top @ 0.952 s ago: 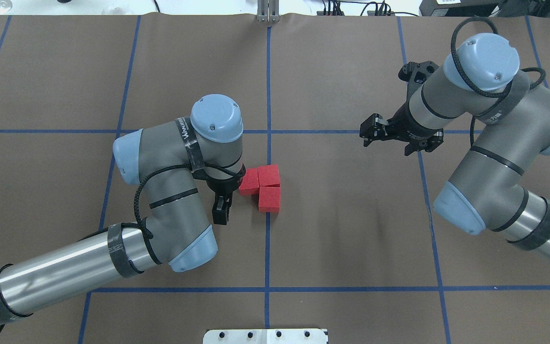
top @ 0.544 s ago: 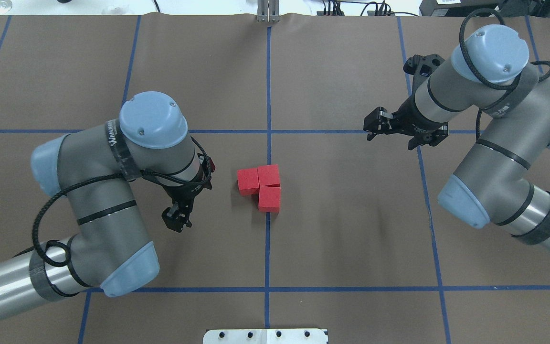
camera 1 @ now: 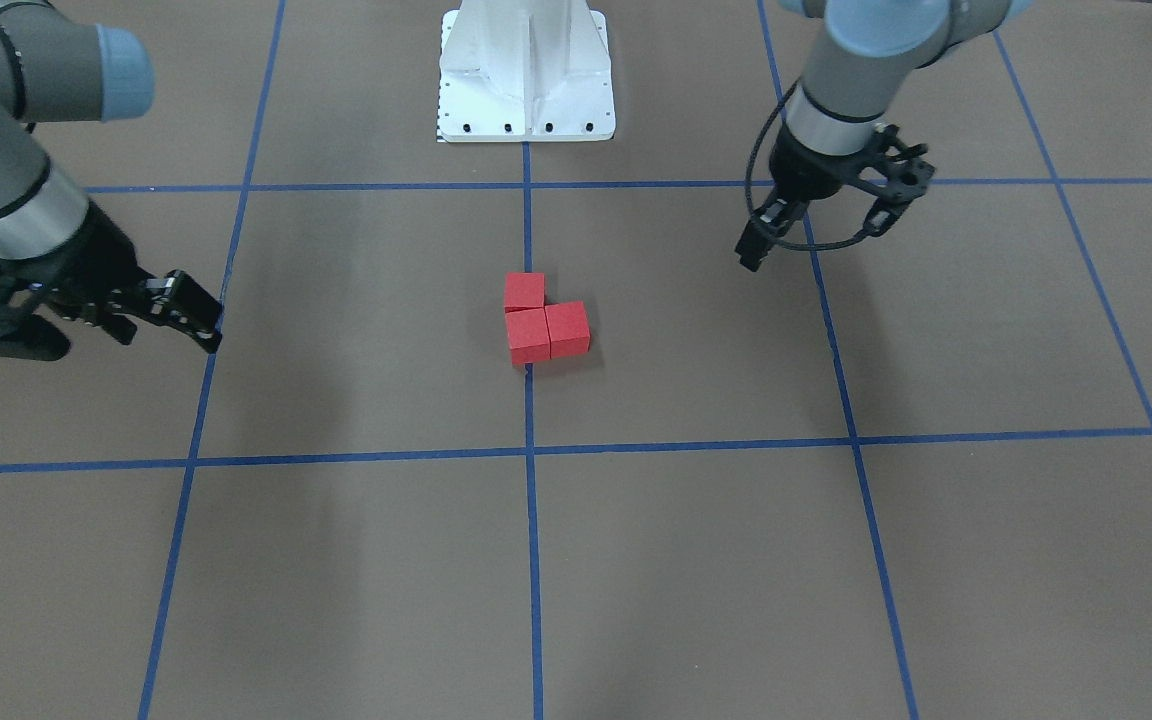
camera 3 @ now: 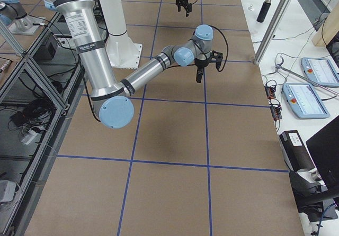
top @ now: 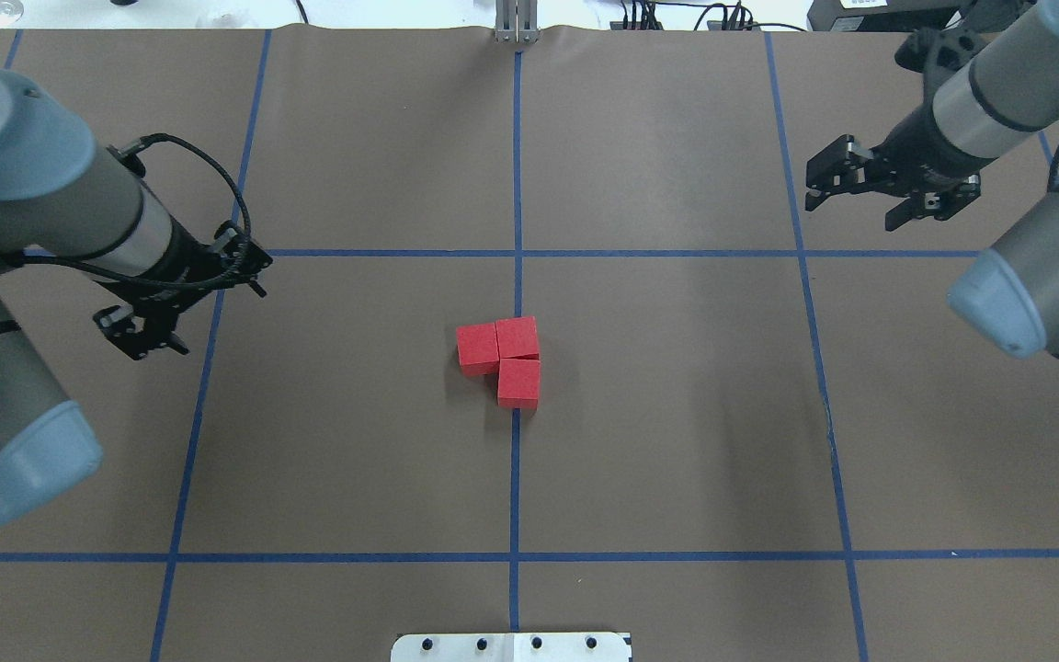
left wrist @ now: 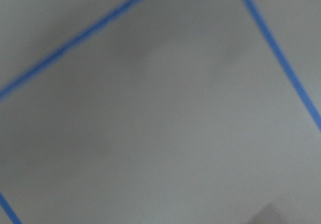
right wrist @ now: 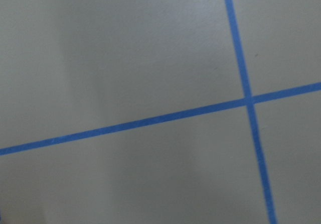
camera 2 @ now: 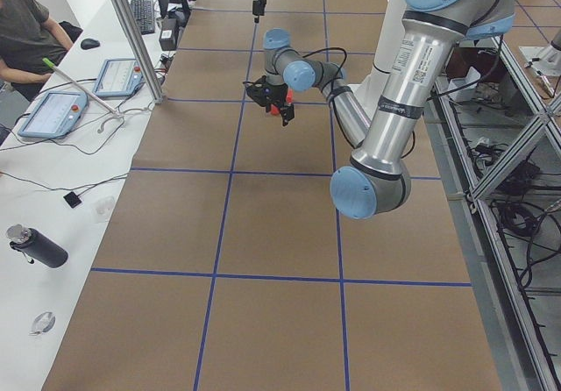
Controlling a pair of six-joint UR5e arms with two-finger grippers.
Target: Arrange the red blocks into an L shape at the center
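Three matte red blocks (top: pixel 499 357) touch in an L at the center (top: pixel 575 313), over the middle blue tape line (top: pixel 516 165) of the brown table (top: pixel 677 414). The left gripper (top: pixel 142 336) and right gripper (top: pixel 853 208) hang well away, spread wide, empty. An operator (camera 2: pixel 22 23) sits at a side desk (camera 2: pixel 53 189).

A robotics lab: teach pendants (camera 3: pixel 303 97), aluminium framing (camera 2: pixel 134 36), taped grid table (top: pixel 677 414) (operator (camera 2: pixel 22 23) seated alongside).

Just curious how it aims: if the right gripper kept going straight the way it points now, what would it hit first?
Probably the brown paper table cover, near a blue tape crossing. The right gripper seems to point down, clear of the three red cubes.
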